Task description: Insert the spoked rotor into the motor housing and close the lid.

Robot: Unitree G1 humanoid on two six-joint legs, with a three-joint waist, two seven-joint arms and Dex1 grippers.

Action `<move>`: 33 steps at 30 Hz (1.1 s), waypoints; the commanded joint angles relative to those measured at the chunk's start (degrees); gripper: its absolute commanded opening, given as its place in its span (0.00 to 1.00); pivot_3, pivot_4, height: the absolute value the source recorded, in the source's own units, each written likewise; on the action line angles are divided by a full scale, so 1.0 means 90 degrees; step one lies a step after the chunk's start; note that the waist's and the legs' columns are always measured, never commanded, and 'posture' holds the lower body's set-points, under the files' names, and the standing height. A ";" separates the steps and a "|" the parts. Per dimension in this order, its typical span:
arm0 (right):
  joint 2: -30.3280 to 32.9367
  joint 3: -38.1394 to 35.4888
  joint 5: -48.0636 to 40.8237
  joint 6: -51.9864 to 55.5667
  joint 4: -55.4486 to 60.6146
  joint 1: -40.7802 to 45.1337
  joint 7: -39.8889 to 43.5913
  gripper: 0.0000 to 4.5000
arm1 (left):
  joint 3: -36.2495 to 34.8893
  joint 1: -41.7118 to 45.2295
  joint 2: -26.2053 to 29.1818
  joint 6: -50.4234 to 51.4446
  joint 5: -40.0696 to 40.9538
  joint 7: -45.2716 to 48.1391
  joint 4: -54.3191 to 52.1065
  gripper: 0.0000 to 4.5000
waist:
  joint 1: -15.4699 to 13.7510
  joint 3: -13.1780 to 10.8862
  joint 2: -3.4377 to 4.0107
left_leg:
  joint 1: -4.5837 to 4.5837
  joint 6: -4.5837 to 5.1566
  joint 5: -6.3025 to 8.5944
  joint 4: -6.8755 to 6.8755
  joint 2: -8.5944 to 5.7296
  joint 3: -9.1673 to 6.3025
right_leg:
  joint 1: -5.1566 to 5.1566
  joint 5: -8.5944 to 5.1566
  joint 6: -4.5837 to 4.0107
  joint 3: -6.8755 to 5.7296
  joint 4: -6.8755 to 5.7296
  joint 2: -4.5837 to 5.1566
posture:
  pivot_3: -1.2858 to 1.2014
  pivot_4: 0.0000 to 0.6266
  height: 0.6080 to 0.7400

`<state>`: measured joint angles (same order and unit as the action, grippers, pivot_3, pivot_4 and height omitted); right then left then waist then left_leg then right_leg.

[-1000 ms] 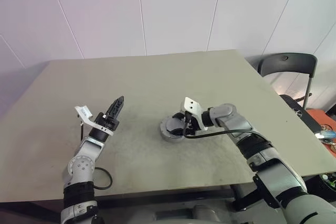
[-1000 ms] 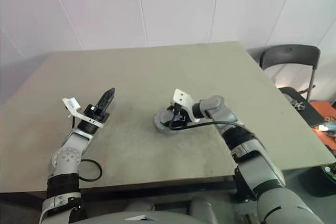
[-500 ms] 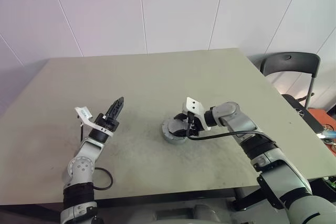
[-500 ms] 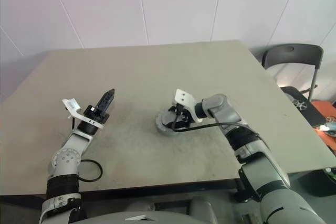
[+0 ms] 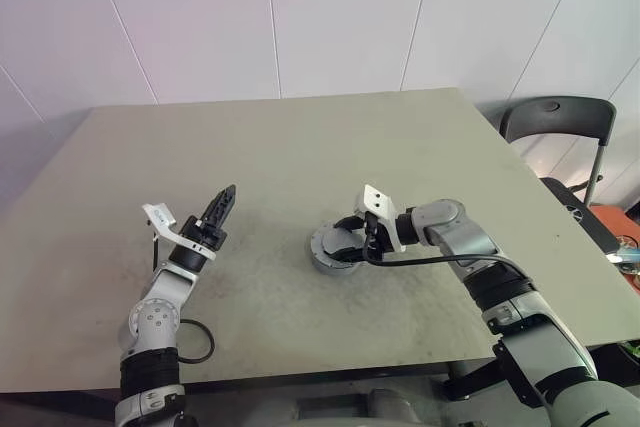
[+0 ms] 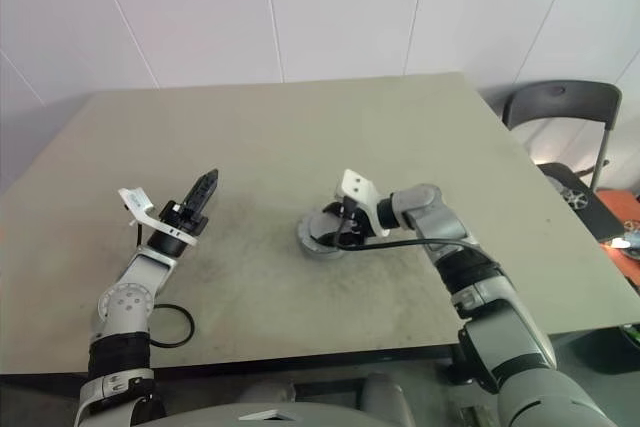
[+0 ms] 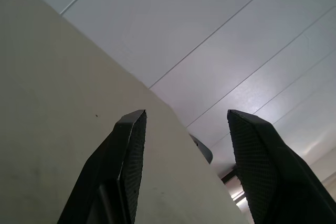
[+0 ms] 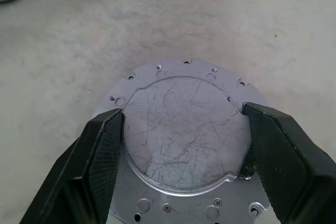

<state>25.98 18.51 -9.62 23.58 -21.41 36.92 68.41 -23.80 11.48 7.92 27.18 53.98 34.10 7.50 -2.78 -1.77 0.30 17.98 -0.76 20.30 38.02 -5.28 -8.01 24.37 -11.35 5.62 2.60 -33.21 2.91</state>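
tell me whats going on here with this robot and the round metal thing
A humanoid robot is working at a table. Its right gripper hangs over a round grey metal assembly, apparently the lid sitting on the motor housing, with the fingers closed on the raised scratched disc. The left gripper is open and empty, held in the air off to the side. The lid appears to be on already.
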 commanded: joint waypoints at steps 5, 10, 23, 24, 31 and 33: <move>0.0295 -0.0165 -0.0151 0.0568 0.0839 0.0116 0.0229 0.72 | 0.0018 0.0072 0.0016 -0.0051 0.0019 -0.0003 -0.0226 0.58 | 0.0058 0.0000 -0.0003 | 0.0125 -0.0006 0.0000 -0.0003 0.0002 0.0006 | 0.0137 0.0006 -0.0007 0.0001 -0.0012 0.0002 | 0.52 0.00 1.00; 0.0350 -0.0344 -0.0371 0.0524 0.1242 0.0159 0.0359 0.72 | 0.0010 0.0076 0.0021 -0.0074 0.0021 -0.0004 -0.0202 0.58 | 0.0058 -0.0002 -0.0004 | 0.0158 -0.0007 -0.0001 0.0007 0.0001 0.0018 | 0.0167 0.0014 -0.0018 0.0005 -0.0012 0.0002 | 0.52 0.00 1.00; 0.0417 -0.0150 -0.0008 0.0076 0.1061 -0.0065 0.0204 0.72 | 0.0017 0.0116 0.0035 -0.0069 0.0018 0.0001 -0.0168 0.58 | 0.0067 -0.0003 -0.0006 | 0.0148 -0.0019 -0.0009 0.0016 0.0009 0.0026 | 0.0162 0.0026 -0.0035 0.0010 -0.0025 -0.0007 | 0.52 0.00 1.00; 0.0433 -0.0167 -0.0010 0.0104 0.1048 -0.0055 0.0224 0.72 | 0.0023 0.0111 0.0035 -0.0066 0.0014 -0.0003 -0.0180 0.58 | 0.0066 -0.0003 -0.0006 | 0.0148 -0.0023 -0.0011 0.0016 0.0012 0.0026 | 0.0162 0.0028 -0.0039 0.0010 -0.0026 -0.0010 | 0.52 0.00 1.00; 0.0498 -0.0146 0.0161 0.0104 0.0796 0.0024 0.0216 0.72 | 0.0022 0.0134 0.0044 -0.0066 0.0011 0.0001 -0.0158 0.58 | 0.0058 -0.0002 -0.0008 | 0.0147 -0.0030 -0.0016 0.0024 0.0013 0.0026 | 0.0158 0.0035 -0.0047 0.0010 -0.0030 -0.0014 | 0.52 0.00 1.00; 0.0490 -0.0198 0.0117 0.0106 0.0781 0.0032 0.0255 0.72 | 0.0021 0.0149 0.0048 -0.0073 0.0004 0.0009 -0.0134 0.58 | 0.0062 -0.0002 -0.0008 | 0.0145 -0.0030 -0.0017 0.0025 0.0013 0.0028 | 0.0158 0.0036 -0.0048 0.0010 -0.0031 -0.0014 | 0.52 0.00 1.00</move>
<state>29.83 17.80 -8.20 25.06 -14.78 35.42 70.37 -23.45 11.63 7.85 27.12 53.97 33.75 7.52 -2.22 -1.79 0.23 19.28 -1.03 20.15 38.24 -5.16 -7.76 25.79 -11.03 5.19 2.69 -33.50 2.79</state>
